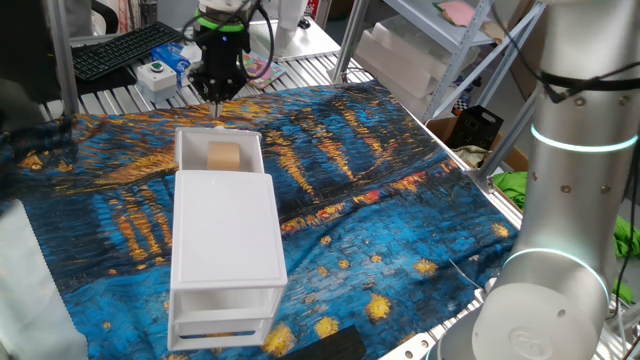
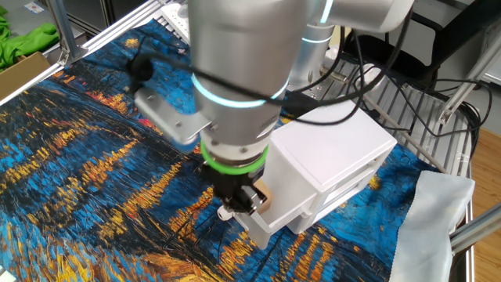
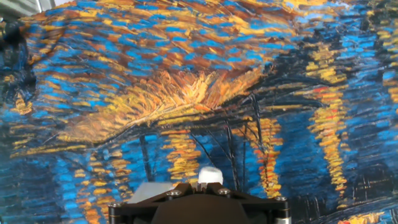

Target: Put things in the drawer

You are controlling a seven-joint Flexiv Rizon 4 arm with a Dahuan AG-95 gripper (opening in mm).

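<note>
The white cabinet stands on the painted cloth with its top drawer pulled out towards the far side. A light-tan wooden cube lies inside the drawer; in the other fixed view only a corner of the cube shows beside the arm. My gripper hangs just beyond the drawer's front end, well above the cloth, with its jaws shut and nothing between them. In the other fixed view the gripper sits right next to the drawer's front wall. The hand view shows the shut fingertips over the cloth.
A blue and orange cloth covers the table. Behind the gripper lie a black keyboard and a small white box with a green button. A metal shelf rack stands at the back right. A white cloth lies near the cabinet.
</note>
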